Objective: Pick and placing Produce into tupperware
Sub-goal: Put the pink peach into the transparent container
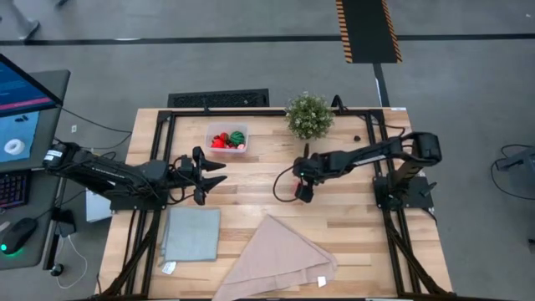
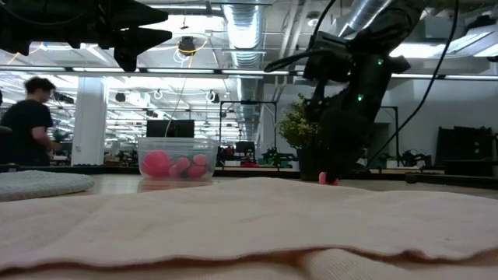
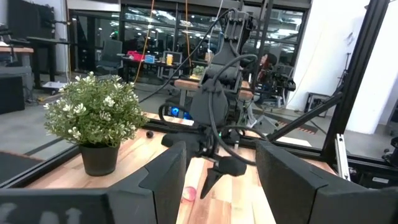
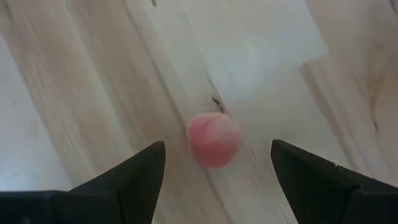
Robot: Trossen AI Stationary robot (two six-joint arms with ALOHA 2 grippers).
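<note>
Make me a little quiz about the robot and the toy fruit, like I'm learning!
1. True or false: the pink fruit on the table sits between the open fingers of the right pincer.
2. Which thing already holds fruit? A) tupperware B) grey cloth C) plant
3. Fill in: the left pincer hovers open and holds ____.

Key: 1 true; 2 A; 3 nothing.
</note>
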